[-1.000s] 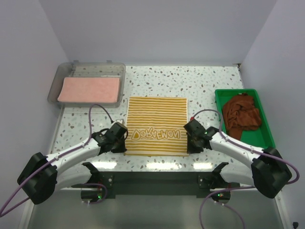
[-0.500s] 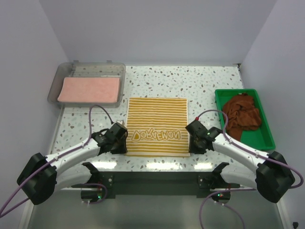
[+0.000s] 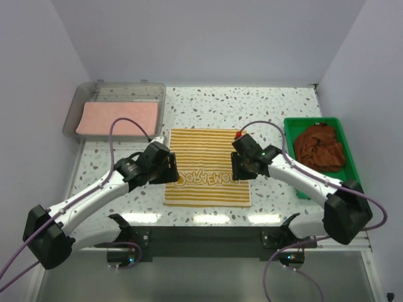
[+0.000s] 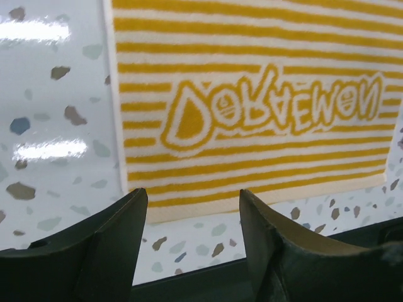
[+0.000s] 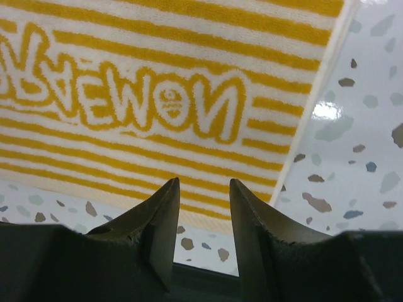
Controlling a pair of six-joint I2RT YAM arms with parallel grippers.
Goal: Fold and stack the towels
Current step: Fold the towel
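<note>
The yellow-and-white striped towel (image 3: 206,165) lies flat on the table, with yellow lettering near its front edge. My left gripper (image 3: 167,170) hangs above its left side and my right gripper (image 3: 240,167) above its right side. Each is open and holds nothing. The left wrist view shows the striped towel (image 4: 252,107) below the spread left gripper (image 4: 193,202). In the right wrist view the right gripper (image 5: 203,189) hovers over the striped towel's (image 5: 157,94) front right corner. A salmon-pink towel (image 3: 118,117) lies flat in the bin. Crumpled rust-brown towels (image 3: 321,148) fill the tray.
The clear grey bin (image 3: 114,94) stands at the back left. The green tray (image 3: 352,170) sits along the right edge. Speckled tabletop (image 3: 252,107) stretches behind the striped towel. The table's front edge (image 4: 208,277) runs just below the towel's near hem.
Both grippers have opened, let go of the striped towel's front corners, risen and moved inward and farther back over it. The towel lies as before.
</note>
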